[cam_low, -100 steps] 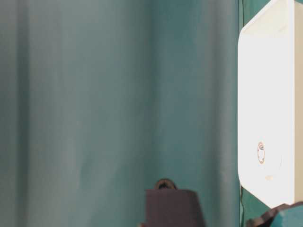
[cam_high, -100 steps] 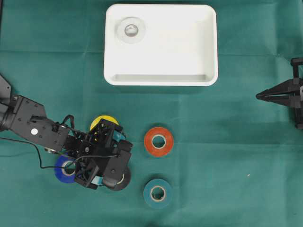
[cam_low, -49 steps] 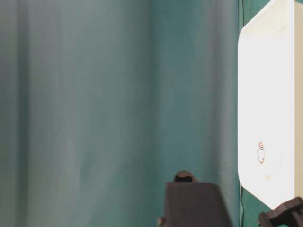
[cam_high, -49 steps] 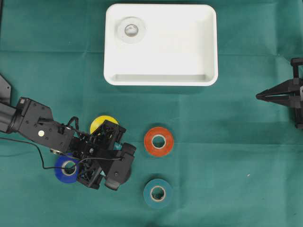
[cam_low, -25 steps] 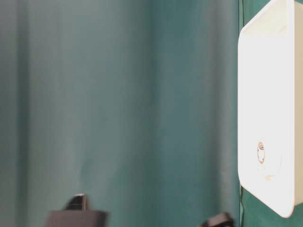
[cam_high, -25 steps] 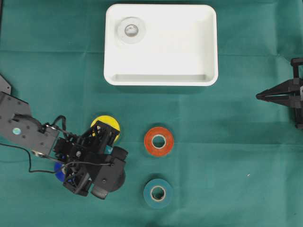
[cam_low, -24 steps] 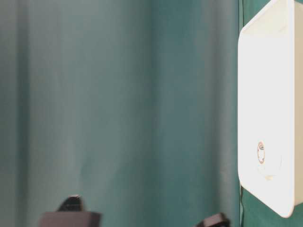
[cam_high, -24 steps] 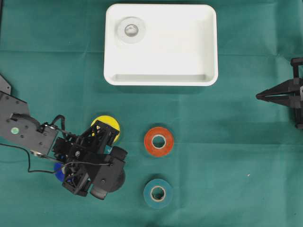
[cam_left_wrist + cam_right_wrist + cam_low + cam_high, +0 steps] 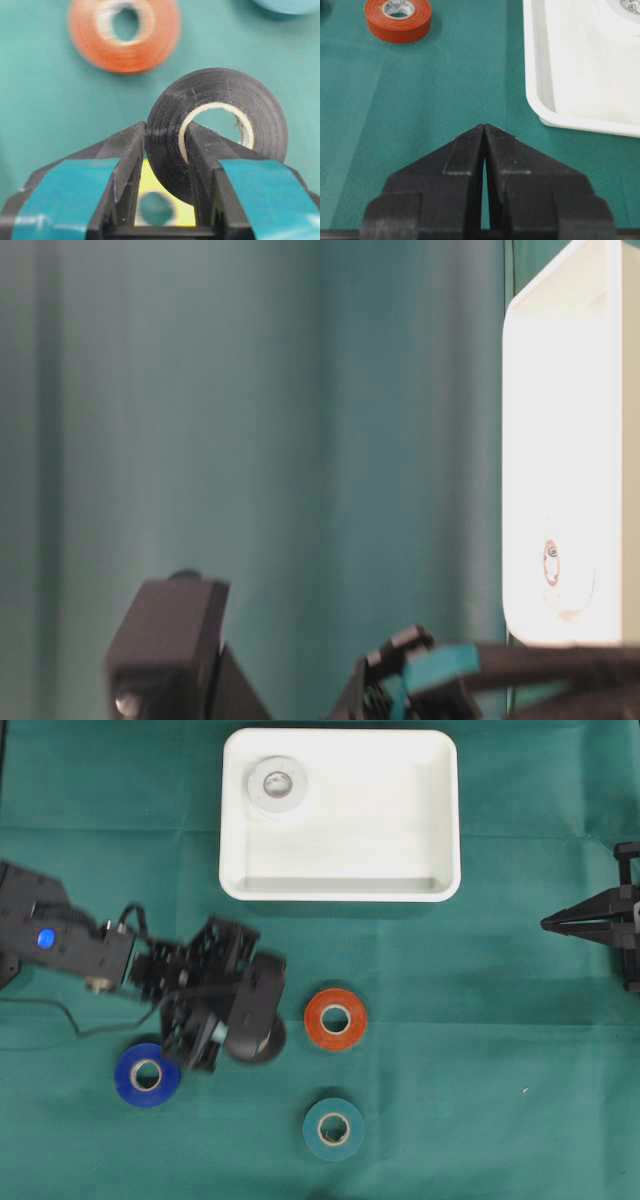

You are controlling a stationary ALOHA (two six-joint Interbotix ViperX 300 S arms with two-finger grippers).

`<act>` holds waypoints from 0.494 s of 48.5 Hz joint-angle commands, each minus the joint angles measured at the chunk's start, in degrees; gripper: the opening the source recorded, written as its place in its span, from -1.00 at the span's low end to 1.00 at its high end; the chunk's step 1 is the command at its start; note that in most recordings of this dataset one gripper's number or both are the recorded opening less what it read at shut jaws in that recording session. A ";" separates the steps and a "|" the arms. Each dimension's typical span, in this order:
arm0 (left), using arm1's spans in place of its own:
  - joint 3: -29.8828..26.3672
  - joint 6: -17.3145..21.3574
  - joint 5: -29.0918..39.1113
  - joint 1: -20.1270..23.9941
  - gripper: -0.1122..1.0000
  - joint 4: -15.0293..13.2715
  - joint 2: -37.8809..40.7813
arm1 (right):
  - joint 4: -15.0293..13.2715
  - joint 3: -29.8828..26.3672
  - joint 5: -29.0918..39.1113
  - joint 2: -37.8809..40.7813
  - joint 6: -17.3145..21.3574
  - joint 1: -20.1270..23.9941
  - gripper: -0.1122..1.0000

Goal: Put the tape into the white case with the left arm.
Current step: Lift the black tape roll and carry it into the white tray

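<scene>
A black tape roll [image 9: 215,130] sat slightly tilted in the left claw [image 9: 165,150], one teal-banded finger [image 9: 125,165] outside the ring and the other through its pale core, clamped on the wall. It looked light and stiff, slightly slick on its face, so gripping the wall through the hole seemed sound. Beneath it lay a yellow roll [image 9: 157,200]; an orange roll [image 9: 335,1019] lay just beside, on the green bench [image 9: 500,1070]. The white case [image 9: 440,880] sat well apart. The right claw [image 9: 484,131] rested closed, empty.
</scene>
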 commanded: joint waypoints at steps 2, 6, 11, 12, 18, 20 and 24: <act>-1.41 0.97 -0.35 4.22 -0.40 0.09 -1.93 | -0.09 -0.53 -0.70 0.44 0.09 0.00 -0.97; -1.49 3.25 -0.62 7.65 -0.40 0.09 -1.93 | -0.09 -0.53 -0.70 0.44 0.09 0.00 -0.97; -1.67 6.94 -0.97 11.60 -0.40 0.09 -1.93 | -0.09 -0.53 -0.62 0.44 0.09 0.00 -0.97; -1.67 7.56 -1.05 12.22 -0.40 0.09 -1.85 | -0.09 -0.53 -0.62 0.44 0.09 0.00 -0.97; -2.02 11.16 -2.02 15.47 -0.40 0.09 -1.58 | -0.09 -0.53 -0.62 0.44 0.09 -0.09 -0.97; -2.20 12.22 -2.37 16.35 -0.40 0.09 -1.32 | -0.09 -0.62 -0.62 0.44 0.09 0.00 -0.97; -2.29 13.97 -3.34 18.46 -0.40 0.09 -0.70 | -0.09 -0.53 -0.70 0.44 0.09 0.00 -0.97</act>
